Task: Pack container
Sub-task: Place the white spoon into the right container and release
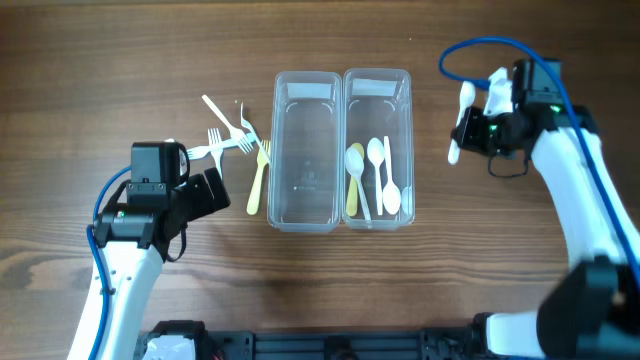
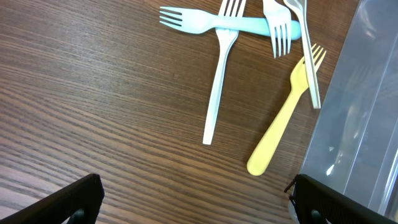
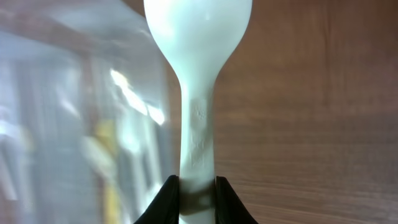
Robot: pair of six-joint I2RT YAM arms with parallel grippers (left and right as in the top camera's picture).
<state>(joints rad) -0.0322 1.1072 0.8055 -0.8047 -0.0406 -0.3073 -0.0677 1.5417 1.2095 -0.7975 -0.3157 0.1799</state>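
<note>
Two clear plastic containers stand side by side mid-table: the left one (image 1: 304, 150) is empty, the right one (image 1: 376, 100) holds a yellow spoon (image 1: 354, 180) and three white spoons (image 1: 383, 175). My right gripper (image 1: 470, 128) is shut on a white spoon (image 1: 461, 120), held right of the right container; the wrist view shows the jaws pinching its handle (image 3: 198, 143). Several forks, white (image 2: 217, 87), pale blue (image 2: 230, 23) and yellow (image 2: 283, 118), lie left of the containers. My left gripper (image 1: 205, 192) is open and empty, just short of the forks.
The left container's wall (image 2: 357, 118) fills the right edge of the left wrist view, next to the yellow fork. A blue cable (image 1: 480, 48) loops above the right arm. Bare wooden table lies at the front and far left.
</note>
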